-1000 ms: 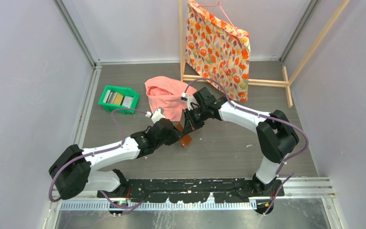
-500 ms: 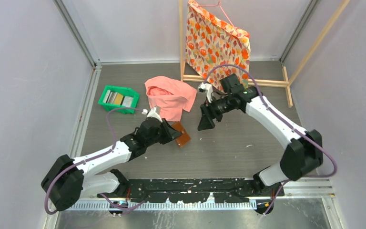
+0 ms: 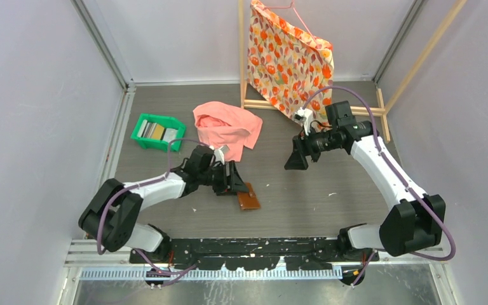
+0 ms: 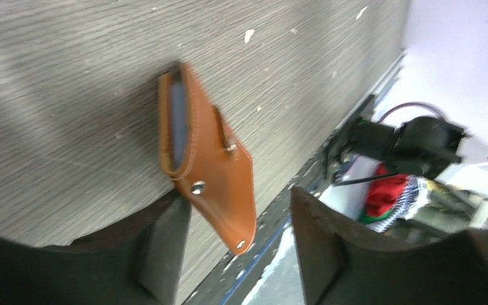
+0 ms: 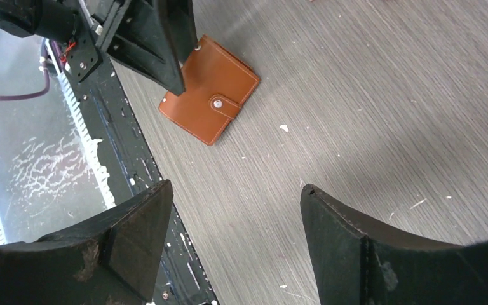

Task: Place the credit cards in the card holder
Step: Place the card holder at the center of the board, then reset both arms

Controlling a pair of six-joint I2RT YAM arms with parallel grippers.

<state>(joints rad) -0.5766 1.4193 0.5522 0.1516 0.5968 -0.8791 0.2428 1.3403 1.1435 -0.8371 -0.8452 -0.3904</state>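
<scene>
**Card holder: appearance.** The card holder (image 3: 249,200) is a small, roughly square wallet of tan-brown leather with stitched edges. It is folded shut. A short snap tab (image 5: 223,105) wraps over one edge and carries a round metal stud. In the left wrist view, a narrow strip of pale grey-blue lining shows along one open edge.

**Card holder: position.** It lies on the grey wood-grain table (image 3: 305,203), between the two arms and nearer the left one. It sits slightly skewed, with one edge towards the arm bases.

**Credit cards.** The credit cards (image 3: 155,131) stand on edge in the green tray (image 3: 161,118) at the far left, well apart from the card holder. Grey, yellowish and dark faces can be made out; finer detail is too small to read.

**Left gripper.** The left gripper (image 3: 237,186) is low over the table at the card holder's far-left edge. Its jaws stand partly apart and clamp nothing. One corner of the card holder sits in the gap, and one finger (image 4: 162,244) is right at its edge; whether they touch cannot be told.

**Right gripper.** The right gripper (image 3: 294,160) hangs above bare table, well apart from the card holder. Its jaws are spread wide and hold nothing.

**Other items.** A pink cloth (image 3: 227,130) lies crumpled just beyond the left gripper.
</scene>
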